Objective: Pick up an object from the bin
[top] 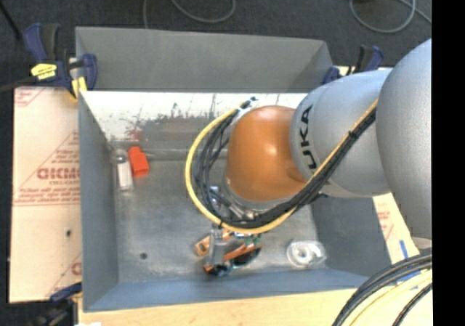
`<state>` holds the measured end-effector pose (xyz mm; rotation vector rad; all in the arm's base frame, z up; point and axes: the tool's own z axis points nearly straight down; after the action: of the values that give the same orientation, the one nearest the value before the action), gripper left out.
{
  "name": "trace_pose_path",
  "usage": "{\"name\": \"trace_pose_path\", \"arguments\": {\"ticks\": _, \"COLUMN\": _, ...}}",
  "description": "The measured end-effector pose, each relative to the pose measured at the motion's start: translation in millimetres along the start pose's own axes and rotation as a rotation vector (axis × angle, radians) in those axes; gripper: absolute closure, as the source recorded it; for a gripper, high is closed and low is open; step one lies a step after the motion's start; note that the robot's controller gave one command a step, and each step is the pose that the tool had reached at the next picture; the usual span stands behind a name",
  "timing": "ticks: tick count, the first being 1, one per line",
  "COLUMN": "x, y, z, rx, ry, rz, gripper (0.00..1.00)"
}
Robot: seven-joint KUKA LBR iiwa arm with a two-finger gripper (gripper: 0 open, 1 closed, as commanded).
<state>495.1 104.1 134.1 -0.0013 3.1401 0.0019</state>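
Four loose things lie in the grey bin (98, 194), camera view. The gripper (216, 243) hangs low by the front wall, under the orange wrist cover (261, 150). It is directly over a small mixed-colour object (236, 255) (orange, green and dark parts) on the floor. They look to be touching, but this is not certain. Claw state: cannot tell, as the wrist and cables (200, 172) hide it.

A white ring (305, 253) sits near that object but apart from it. An orange block (138, 161) and a clear vial (123, 172) lie side by side at back left, well apart from the arm.

Judgement: the low, top-down posture suits a grab on the mixed-colour object. The front wall is close, so there is little room.
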Motion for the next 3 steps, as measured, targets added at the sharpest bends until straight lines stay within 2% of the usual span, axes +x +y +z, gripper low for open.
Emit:
{"name": "trace_pose_path", "arguments": {"ticks": 1, "x": 0.2, "y": -0.9, "z": 0.3, "rx": 0.000, "ry": 0.001, "rz": -0.003, "gripper": 0.00}}
{"name": "trace_pose_path", "arguments": {"ticks": 2, "x": -6.1, "y": -36.8, "z": 9.4, "rx": 0.004, "ry": 0.000, "rz": -0.158, "gripper": 0.00}}
{"name": "trace_pose_path", "arguments": {"ticks": 3, "x": -26.7, "y": -44.7, "z": 25.3, "rx": -0.002, "ry": -0.005, "rz": -0.242, "gripper": 0.00}}
